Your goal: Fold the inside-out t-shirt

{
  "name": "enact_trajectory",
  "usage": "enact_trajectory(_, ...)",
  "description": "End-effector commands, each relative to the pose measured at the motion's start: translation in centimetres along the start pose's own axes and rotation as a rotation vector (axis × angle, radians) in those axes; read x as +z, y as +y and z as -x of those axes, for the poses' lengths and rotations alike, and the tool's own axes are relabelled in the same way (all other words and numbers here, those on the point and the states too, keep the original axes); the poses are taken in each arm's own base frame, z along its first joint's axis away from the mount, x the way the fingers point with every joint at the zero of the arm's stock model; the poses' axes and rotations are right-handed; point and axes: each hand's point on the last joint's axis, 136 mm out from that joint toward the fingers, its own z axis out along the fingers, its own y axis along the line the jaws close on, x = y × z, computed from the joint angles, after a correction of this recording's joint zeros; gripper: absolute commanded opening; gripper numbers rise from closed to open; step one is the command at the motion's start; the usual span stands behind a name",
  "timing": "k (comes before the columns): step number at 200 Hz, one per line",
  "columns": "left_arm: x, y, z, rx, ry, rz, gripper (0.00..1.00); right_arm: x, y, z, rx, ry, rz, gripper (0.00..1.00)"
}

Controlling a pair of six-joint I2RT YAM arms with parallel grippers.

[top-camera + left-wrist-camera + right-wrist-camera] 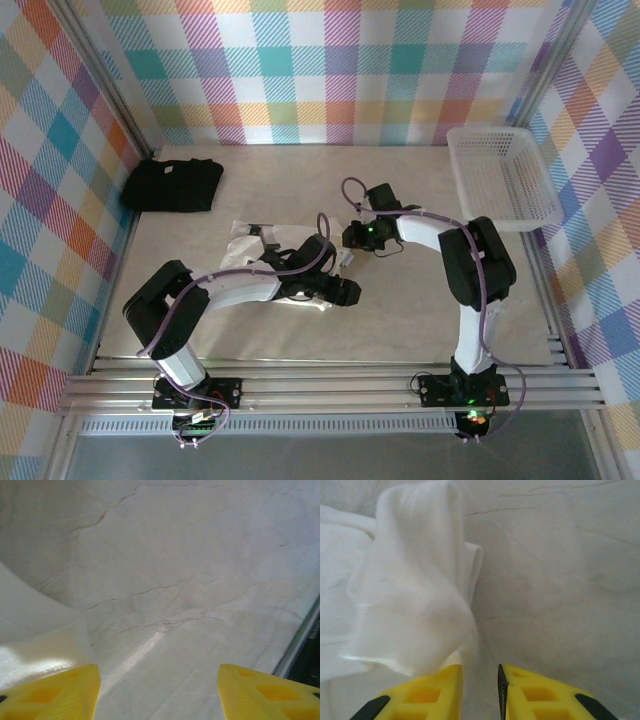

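The inside-out t-shirt (243, 232) is a white bunched heap at the table's middle, largely covered by my left arm. My left gripper (348, 292) hangs past the shirt's right end. In the left wrist view its yellow fingers (60, 692) stand wide apart, so the left gripper (157, 682) is open over bare table, with the shirt (35, 630) at the left edge. My right gripper (352, 240) sits at the shirt's right end. A raised fold of the shirt (415, 595) stands against its left finger (427, 692). The right gripper (480, 675) shows a narrow empty gap.
A folded black t-shirt (172, 185) lies at the back left. A white plastic basket (503, 175) stands at the back right by the wall. Checked walls close three sides. Aluminium rails (330, 385) run along the near edge, and one rail (300, 645) is near my left gripper.
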Motion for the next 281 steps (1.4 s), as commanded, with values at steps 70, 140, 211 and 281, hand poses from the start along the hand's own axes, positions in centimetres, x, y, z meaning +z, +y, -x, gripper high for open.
enact_trajectory(70,-14.7,12.6,1.5,-0.483,-0.286,0.249,0.63,-4.3,10.9,-5.0,-0.232,-0.020,0.311,0.32)
enact_trajectory(140,-9.1,16.5,-5.5,-0.540,-0.010,0.336,0.53,3.0,10.4,-9.7,-0.174,0.168,0.195,0.28)
enact_trajectory(211,-7.7,9.3,-6.8,-0.264,0.058,0.224,0.55,-0.7,3.2,-8.2,-0.192,0.198,-0.026,0.28)
enact_trajectory(281,-14.7,18.2,2.5,-0.531,-0.345,0.374,0.62,-2.1,12.4,-9.1,-0.193,0.108,0.306,0.33)
